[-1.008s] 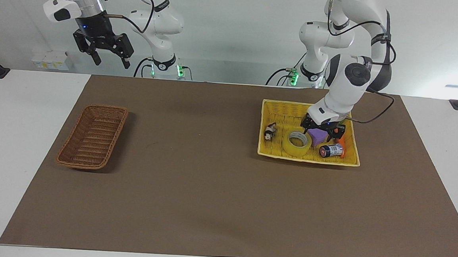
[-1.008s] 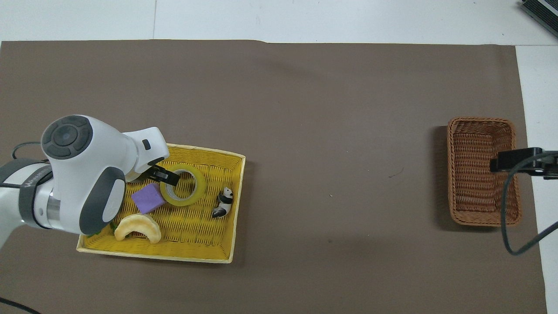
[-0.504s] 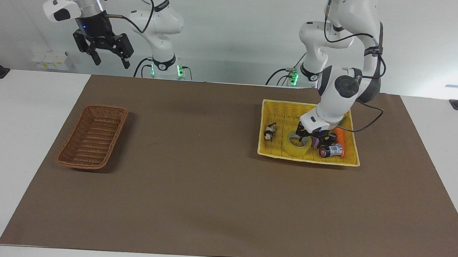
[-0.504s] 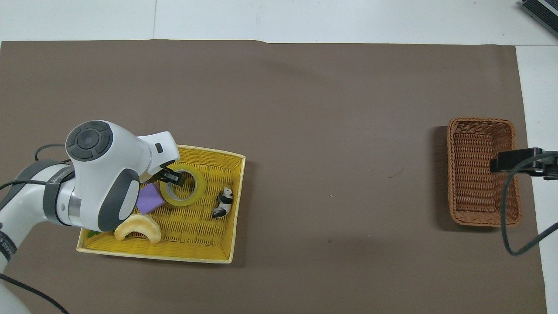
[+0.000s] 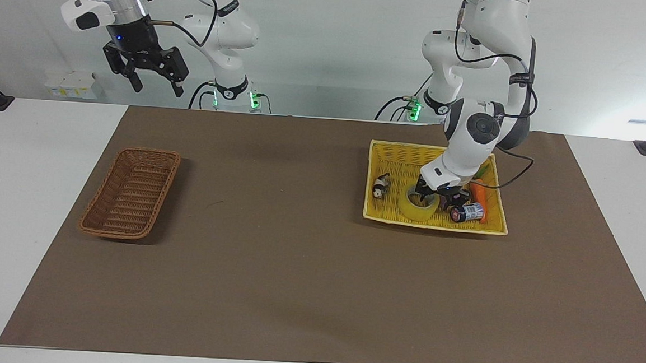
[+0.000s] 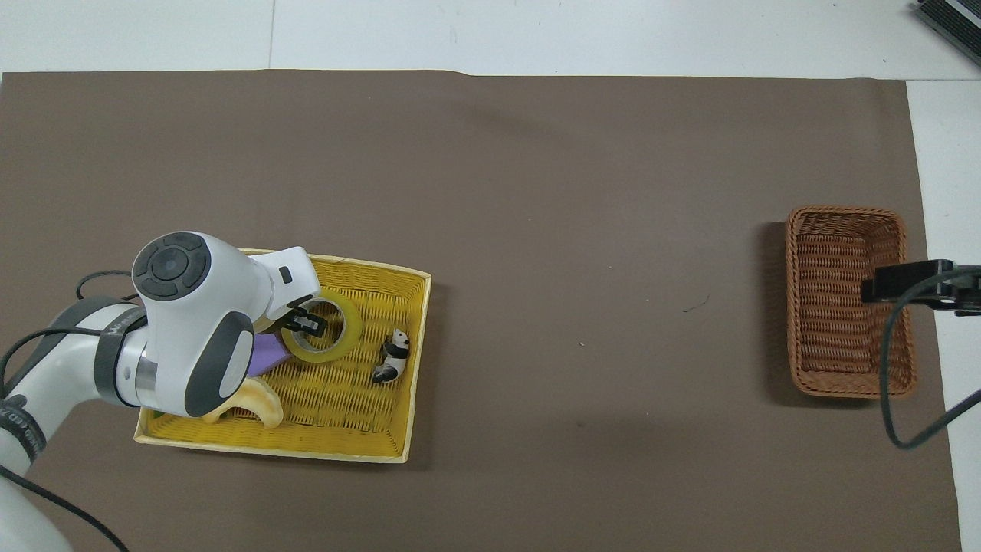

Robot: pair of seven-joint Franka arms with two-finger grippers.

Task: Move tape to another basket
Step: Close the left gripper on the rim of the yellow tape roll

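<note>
The tape (image 5: pixel 418 205), a ring of translucent yellow film on a white core, is found lying flat in the yellow basket (image 5: pixel 388 218), toward the left arm's end of the table (image 5: pixel 294 292). The left pincer (image 5: pixel 433 197) is lowered onto the roll at about the 3 o'clock side of the ring as seen in the facing view, with one finger apparently inside the core hole and the other outside the wall; whether the wall is already clamped cannot be told. The roll is judged light, stiff and smooth-sided, not fragile; hold is best taken across the ring wall, where the glossy outer wrap may slip under a weak grip. A purple block (image 6: pixel 268 354) lies touching or just beside the roll, and a small can (image 5: pixel 467 212), a carrot (image 5: pixel 480 194), a panda figure (image 5: pixel 380 185) and a pale crescent-shaped piece (image 6: pixel 260 402) share the same coarse woven tray. The brown wicker basket (image 5: pixel 130 192), oblong with rounded corners, stands well apart toward the right arm's end. The right pincer (image 5: pixel 154 84) waits raised with fingers spread wide.
</note>
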